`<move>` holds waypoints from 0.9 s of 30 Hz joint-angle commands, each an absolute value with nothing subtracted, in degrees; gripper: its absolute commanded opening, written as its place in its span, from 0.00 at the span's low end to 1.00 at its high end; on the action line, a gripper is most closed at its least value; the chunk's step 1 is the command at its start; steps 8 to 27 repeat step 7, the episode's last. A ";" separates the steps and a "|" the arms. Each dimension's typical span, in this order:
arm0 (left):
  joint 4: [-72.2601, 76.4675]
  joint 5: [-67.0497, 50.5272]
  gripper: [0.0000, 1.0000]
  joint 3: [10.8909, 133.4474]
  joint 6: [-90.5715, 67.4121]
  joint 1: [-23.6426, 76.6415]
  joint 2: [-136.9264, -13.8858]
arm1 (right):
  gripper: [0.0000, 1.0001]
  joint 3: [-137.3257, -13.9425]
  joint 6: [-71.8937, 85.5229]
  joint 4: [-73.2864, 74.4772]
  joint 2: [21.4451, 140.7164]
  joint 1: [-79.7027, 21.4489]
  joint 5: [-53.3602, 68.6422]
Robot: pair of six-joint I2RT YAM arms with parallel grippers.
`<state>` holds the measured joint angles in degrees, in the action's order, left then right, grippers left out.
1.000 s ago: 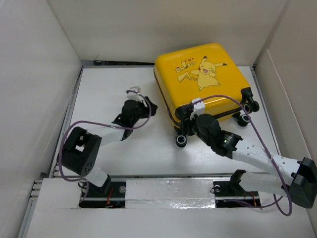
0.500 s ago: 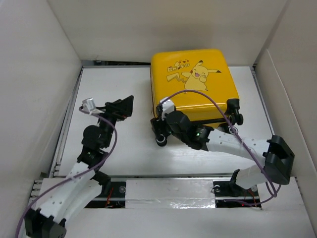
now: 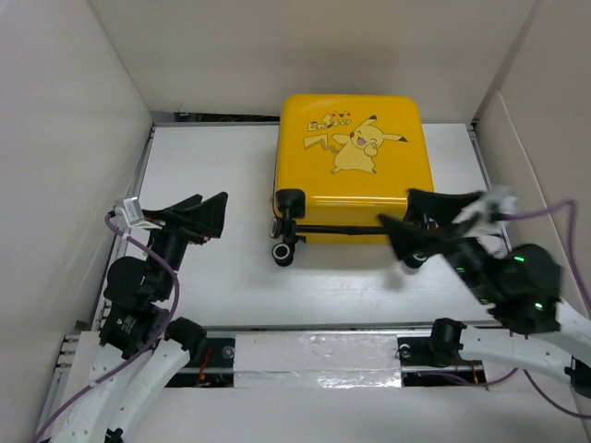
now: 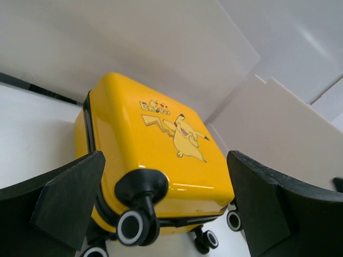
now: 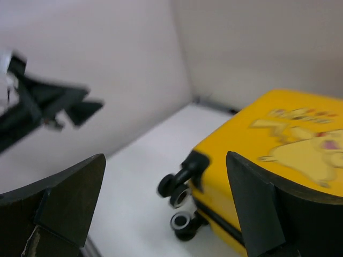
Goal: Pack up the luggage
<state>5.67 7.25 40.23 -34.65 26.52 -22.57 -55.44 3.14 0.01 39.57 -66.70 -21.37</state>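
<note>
Presently, both arms rise from their bases at the near edge of the worktop (image 3: 212,277).

1. The left gripper (image 3: 205,210) sits close to the left edge, roughly midway between the near and far edges, and points toward the right. Its jaws are spread wide and hold nothing. In the left wrist view its two dark fingers (image 4: 59,203) frame the luggage without touching it.

2. The right gripper (image 3: 399,214) sits right of centre, pointing left, at the near right corner of the luggage. Its jaws are likewise wide apart and empty. From overhead its fingertips overlap the case's near side. The right wrist view shows the case ahead of the fingers (image 5: 67,201) and clear of them. That view is blurred.

3. The luggage (image 3: 349,166) lies flat on the worktop against the far edge, right of centre, well apart from the left gripper. The shell appears closed.
- The Pikachu cartoon (image 3: 355,148) faces up.
- The black zipper band (image 4: 89,120) runs along the side.
- The black wheels (image 3: 281,242) face the near edge. The left pair is in plain sight; the right pair is partly hidden behind the right gripper.

4. White walls (image 3: 305,55) enclose the worktop on the left, far and right sides.
</note>
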 commanded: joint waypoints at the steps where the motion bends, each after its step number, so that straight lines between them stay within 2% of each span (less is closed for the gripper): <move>1: -2.28 6.68 0.99 43.95 -30.15 26.46 -18.99 | 1.00 -51.33 0.70 5.68 26.58 -66.01 -36.45; 4: -1.32 6.94 0.99 43.16 -29.01 26.46 -17.40 | 1.00 -49.40 3.51 8.78 16.81 -66.88 -44.11; 7: -0.53 6.16 0.99 42.45 -28.83 26.46 -19.77 | 1.00 -43.78 3.17 0.93 11.43 -67.50 -45.61; 27: -0.53 6.16 0.99 42.45 -28.83 26.46 -19.77 | 1.00 -43.78 3.17 0.93 11.43 -67.50 -45.61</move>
